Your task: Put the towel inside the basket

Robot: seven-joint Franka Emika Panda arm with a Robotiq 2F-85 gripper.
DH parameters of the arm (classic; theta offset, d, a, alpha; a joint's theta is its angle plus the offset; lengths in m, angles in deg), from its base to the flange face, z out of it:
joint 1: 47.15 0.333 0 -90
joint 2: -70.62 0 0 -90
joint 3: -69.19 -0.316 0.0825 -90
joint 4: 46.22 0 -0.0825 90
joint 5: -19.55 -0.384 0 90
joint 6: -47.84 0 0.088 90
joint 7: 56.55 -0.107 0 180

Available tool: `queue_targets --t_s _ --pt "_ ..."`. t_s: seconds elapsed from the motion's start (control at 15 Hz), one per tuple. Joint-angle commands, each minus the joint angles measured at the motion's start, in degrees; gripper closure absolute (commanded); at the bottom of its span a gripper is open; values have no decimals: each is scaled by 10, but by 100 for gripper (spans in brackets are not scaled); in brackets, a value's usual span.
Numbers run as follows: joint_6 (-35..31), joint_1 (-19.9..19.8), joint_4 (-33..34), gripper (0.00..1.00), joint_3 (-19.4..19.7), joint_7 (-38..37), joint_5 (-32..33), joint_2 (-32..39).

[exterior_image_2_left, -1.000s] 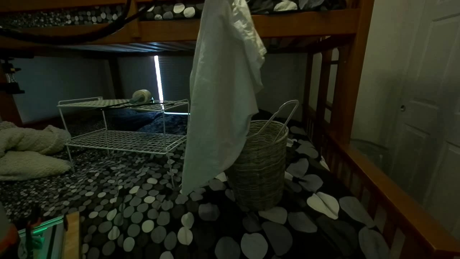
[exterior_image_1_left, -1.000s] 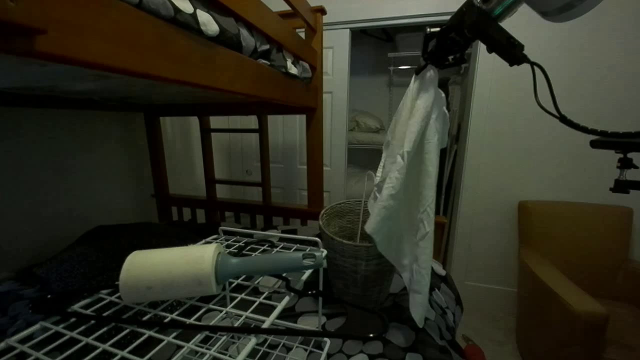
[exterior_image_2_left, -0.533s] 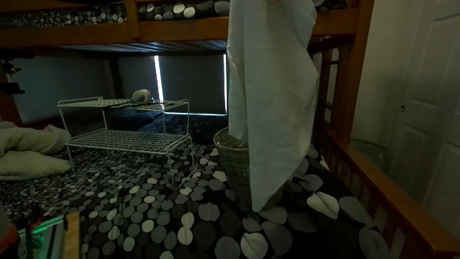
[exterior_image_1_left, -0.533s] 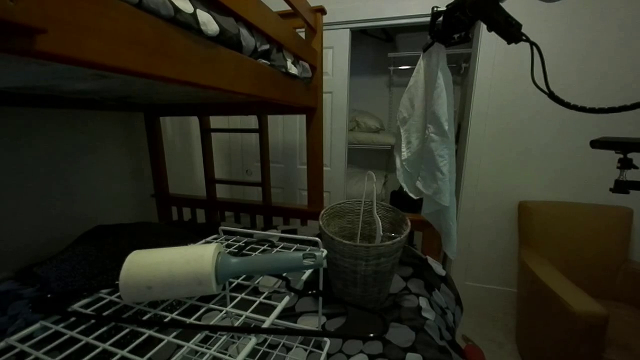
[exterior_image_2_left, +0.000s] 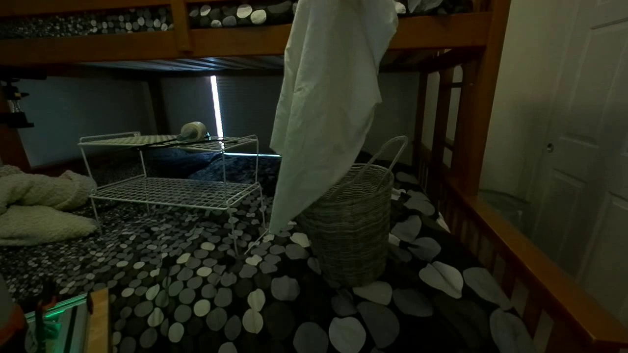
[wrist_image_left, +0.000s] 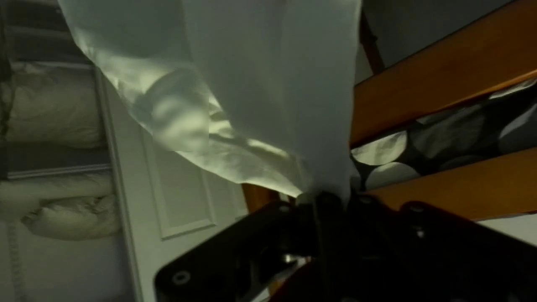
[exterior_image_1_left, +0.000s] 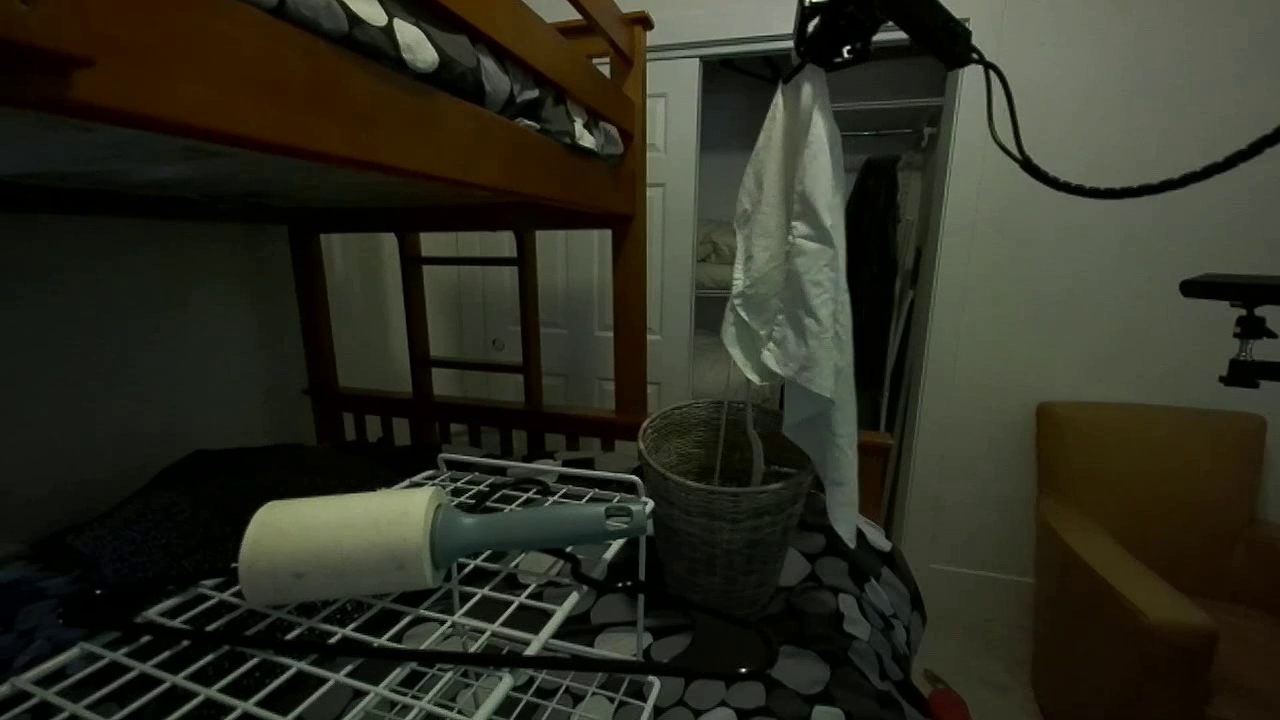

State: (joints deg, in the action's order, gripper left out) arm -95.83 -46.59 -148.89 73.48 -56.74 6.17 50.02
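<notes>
A white towel (exterior_image_1_left: 790,230) hangs from the black gripper (wrist_image_left: 329,197), its lower end outside the basket (exterior_image_2_left: 351,240) and beside its wall; whether they touch cannot be told. The wrist view gives the grip close up: the gripper pinches the towel's top end. In an exterior view the towel runs past the top edge and covers part of the basket's rim, while a pale loop (exterior_image_2_left: 405,142) arches from the basket. An armchair (exterior_image_1_left: 1110,590) shows in an exterior view, where the towel hides the loop's top. The basket stands upright on spotted bedding (exterior_image_2_left: 196,309), near a wire rack (exterior_image_2_left: 162,192) bearing a lint roller (exterior_image_1_left: 400,545).
</notes>
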Motion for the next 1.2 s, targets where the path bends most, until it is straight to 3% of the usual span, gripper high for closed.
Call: queue_targets --t_s 0.0,0.2,0.6,0.87,0.93,1.13 --pt "14 26 124 100 7 84 9 81" --pt "17 25 183 100 14 133 -12 134" --pt "44 37 162 100 1 204 -171 193" --pt "137 42 167 100 -14 231 -266 225" --pt "170 23 166 100 -30 225 -269 229" --pt "244 9 130 100 -29 200 -267 224"
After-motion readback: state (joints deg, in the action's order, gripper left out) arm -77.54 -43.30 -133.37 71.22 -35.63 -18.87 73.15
